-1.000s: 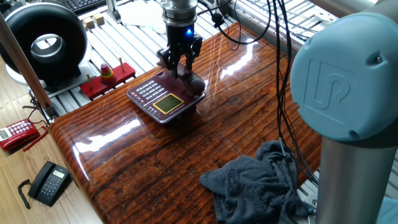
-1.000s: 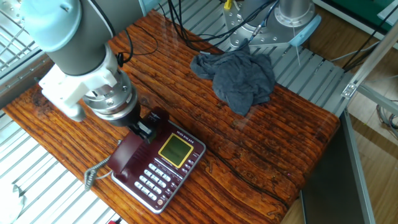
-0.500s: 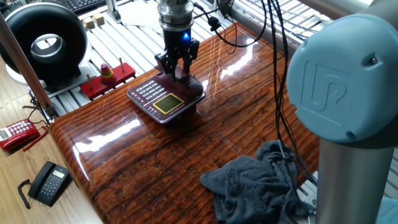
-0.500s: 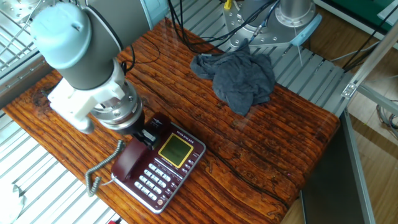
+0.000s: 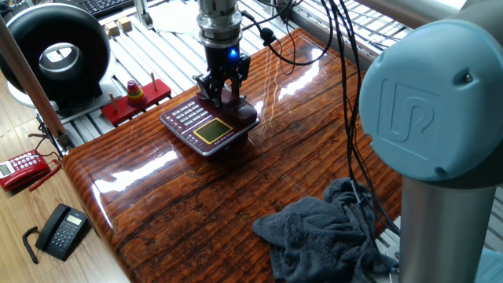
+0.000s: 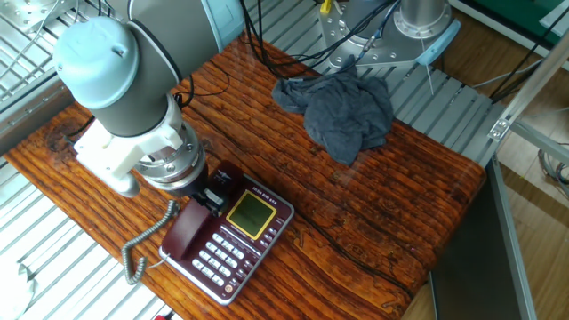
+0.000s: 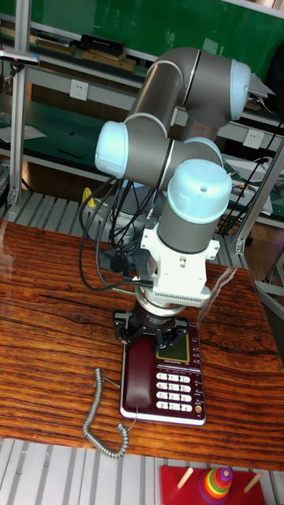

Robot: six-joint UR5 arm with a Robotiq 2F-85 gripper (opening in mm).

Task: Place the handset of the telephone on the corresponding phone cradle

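The maroon telephone (image 5: pixel 206 130) (image 6: pixel 238 238) (image 7: pixel 175 380) sits on the wooden table (image 5: pixel 236 196), its yellowish screen and light keys facing up. The dark maroon handset (image 5: pixel 242 110) (image 6: pixel 188 233) (image 7: pixel 140 377) lies lengthwise along the phone cradle, which it covers. My gripper (image 5: pixel 222 93) (image 7: pixel 146 338) points straight down over the handset's far end, with its fingers on either side, shut on it. In the other fixed view the wrist hides most of the gripper (image 6: pixel 211 190). The grey coiled cord (image 6: pixel 140 252) (image 7: pixel 99 418) trails off the table edge.
A crumpled grey cloth (image 5: pixel 326 232) (image 6: pixel 338 111) lies on the table away from the phone. A red ring-stacking toy (image 5: pixel 135 96) (image 7: pixel 213 483) stands beside the table. A small red phone (image 5: pixel 22 169) and a black phone (image 5: pixel 61 230) lie on the floor. Cables hang from the arm.
The gripper has come down and shifted with the handset, bringing it from tilted over the base to lying along the cradle side. The coiled cord has swung along.
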